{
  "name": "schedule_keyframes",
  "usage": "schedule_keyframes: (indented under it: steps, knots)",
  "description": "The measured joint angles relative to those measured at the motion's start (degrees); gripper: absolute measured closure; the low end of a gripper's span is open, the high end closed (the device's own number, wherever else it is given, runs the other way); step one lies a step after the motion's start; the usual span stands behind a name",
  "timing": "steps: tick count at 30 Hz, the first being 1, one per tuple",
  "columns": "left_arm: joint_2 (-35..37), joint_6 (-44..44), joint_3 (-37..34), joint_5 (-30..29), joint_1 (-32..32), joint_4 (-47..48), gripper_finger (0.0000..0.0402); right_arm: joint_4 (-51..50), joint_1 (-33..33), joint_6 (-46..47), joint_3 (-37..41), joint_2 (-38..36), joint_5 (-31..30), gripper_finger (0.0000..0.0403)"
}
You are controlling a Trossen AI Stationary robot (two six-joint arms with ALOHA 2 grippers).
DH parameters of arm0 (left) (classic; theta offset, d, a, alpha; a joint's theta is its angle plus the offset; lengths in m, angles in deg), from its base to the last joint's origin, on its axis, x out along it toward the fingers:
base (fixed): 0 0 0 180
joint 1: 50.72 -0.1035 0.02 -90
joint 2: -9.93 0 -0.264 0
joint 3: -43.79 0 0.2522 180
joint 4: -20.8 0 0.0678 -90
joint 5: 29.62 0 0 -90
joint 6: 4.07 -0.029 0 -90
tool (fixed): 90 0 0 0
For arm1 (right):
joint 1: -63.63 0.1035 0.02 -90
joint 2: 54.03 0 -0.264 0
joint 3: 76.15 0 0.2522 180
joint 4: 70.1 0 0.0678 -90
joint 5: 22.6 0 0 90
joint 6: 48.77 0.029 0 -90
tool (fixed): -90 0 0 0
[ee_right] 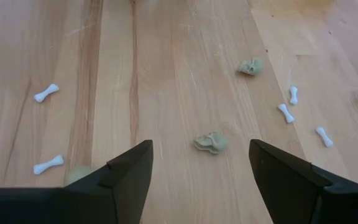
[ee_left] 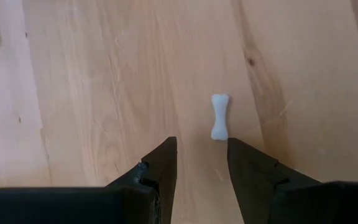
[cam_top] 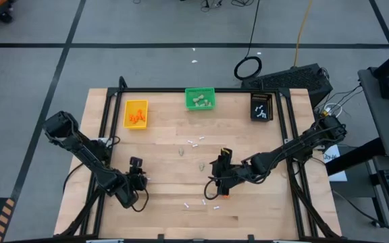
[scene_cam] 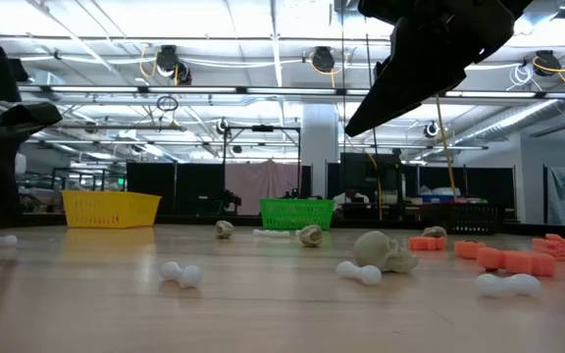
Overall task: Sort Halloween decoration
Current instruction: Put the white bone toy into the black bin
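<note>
A small white bone [ee_left: 220, 116] lies on the surface [cam_top: 167, 169], just past the left gripper [ee_left: 202, 152]. That gripper is partly spread and holds nothing. It looks set to pick the bone up. Next it should move forward, go down around the bone, and pinch it. The bone is tiny, so it could slip out.

More bones, beige skulls [ee_right: 211, 142] and orange bits [scene_cam: 503, 258] lie loose on the surface, mostly nearer the right gripper [ee_right: 201, 163]. That gripper is spread wide and empty, with a skull just ahead of it.

Far across the surface from both grippers stand the yellow bin [cam_top: 136, 113], green bin [cam_top: 200, 99] and black bin [cam_top: 261, 106], each holding some pieces.
</note>
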Motion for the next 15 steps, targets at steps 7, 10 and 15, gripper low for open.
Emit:
schedule_keyframes:
  steps: [7, 10, 15]
  knots:
    - [-1.03, -0.26, 0.00, -9.07, -0.57, 0.01, 0.0265, 0.00, 0.00, 0.00, 0.00, 0.00, 0.00, 0.0151]
    - [-1.04, -0.10, 0.00, -10.07, -1.68, 0.06, 0.0265, -0.01, 0.00, 0.00, 0.00, 0.00, -0.02, 0.0151]
    - [-0.91, 4.49, 0.80, -6.78, -3.19, 0.74, 0.0265, -0.02, 0.00, -0.01, 0.00, 0.00, 0.00, 0.0151]
